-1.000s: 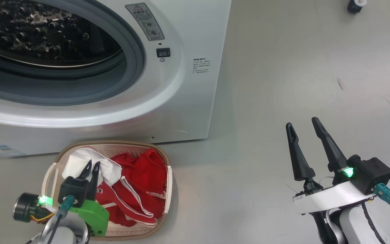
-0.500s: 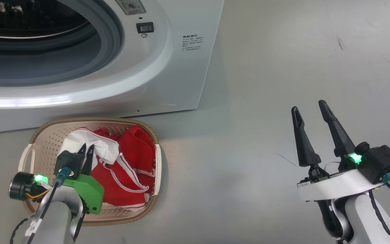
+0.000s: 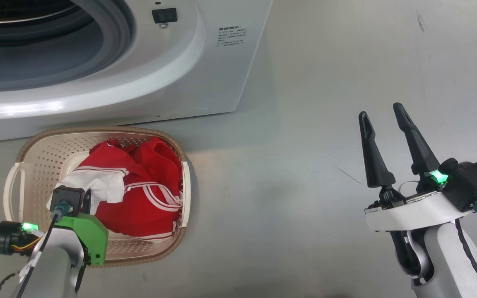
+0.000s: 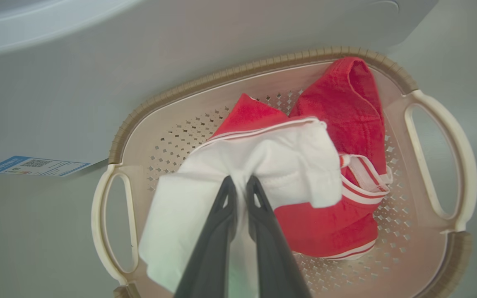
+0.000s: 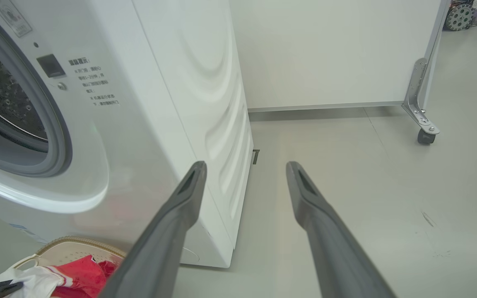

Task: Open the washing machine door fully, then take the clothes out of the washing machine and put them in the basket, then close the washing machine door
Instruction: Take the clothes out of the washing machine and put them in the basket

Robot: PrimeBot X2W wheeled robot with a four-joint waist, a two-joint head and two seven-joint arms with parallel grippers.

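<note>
The clothes (image 3: 139, 186) are down in the basket (image 3: 97, 130), left gripper (image 4: 238, 184) pinched shut on the white piece

Looks like the drop-off step to me: those fingers (image 4: 218, 223) need to let go and lift straight up without dragging fabric over the rim, then it's door-closing time, since the washing machine (image 3: 222, 74) mouth is gaping right above. Basket sits right up by the washer's front, so not much room to swing. Right gripper (image 3: 381, 111) hangs spread wide and empty over bare floor (image 3: 304, 186) off to the side, near nothing. A partition (image 5: 325, 49) on a castor (image 5: 425, 136) stands well behind, no bother.
</note>
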